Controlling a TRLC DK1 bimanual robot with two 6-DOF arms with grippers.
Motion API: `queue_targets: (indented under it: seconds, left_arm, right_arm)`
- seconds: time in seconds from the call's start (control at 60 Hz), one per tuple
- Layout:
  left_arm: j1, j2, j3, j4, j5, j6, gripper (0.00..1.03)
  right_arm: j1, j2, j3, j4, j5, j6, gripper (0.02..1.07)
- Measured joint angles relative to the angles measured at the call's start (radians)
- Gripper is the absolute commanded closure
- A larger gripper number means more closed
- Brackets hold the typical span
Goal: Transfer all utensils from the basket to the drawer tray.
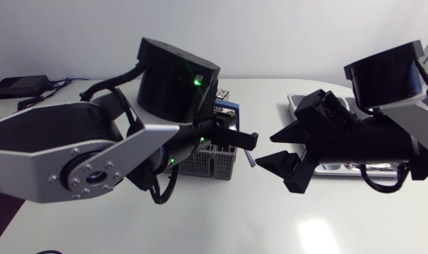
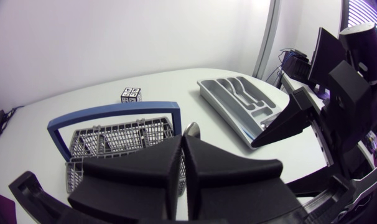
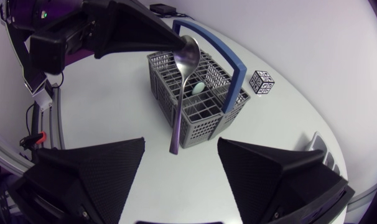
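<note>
The white desk point(image 1: 200, 226) carries everything, and the head view alone shows both my arms meeting over its middle. My left pincer point(image 1: 244, 139) points at my right pincer point(image 1: 267, 149), the two near each other but apart. My right pincer's fingers are spread wide, and its own wrist view looks out between them. The grey drawer tray point(image 2: 221, 111) sits on the desk behind my right arm. The arm mostly covers it from above, while the left wrist view shows its compartments plainly. The grey basket point(image 3: 201, 106) with its blue handle stands under my left arm, and only the right wrist view looks into it, where something pale lies that I cannot identify. My left pincer is pressed together on the bowl of the spoon point(image 3: 181, 99), whose handle hangs down beside the basket, ahead of my right pincer. The left wrist view shows only the bowl's tip. A small patterned cube point(image 3: 262, 81) rests beyond the basket.
</note>
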Motion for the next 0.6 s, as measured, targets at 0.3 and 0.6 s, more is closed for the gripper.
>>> queue_targets:
  seconds: [0.3, 0.6]
  left_arm:
    - [-0.007, 0.034, 0.056, -0.083, 0.014, -0.106, 1.00]
    - [-0.013, 0.034, 0.069, -0.107, 0.045, -0.150, 1.00]
  right_arm:
    - [0.002, 0.117, 0.064, 0.027, -0.052, 0.059, 0.57]
    - [0.008, 0.180, 0.087, 0.039, -0.079, 0.086, 0.66]
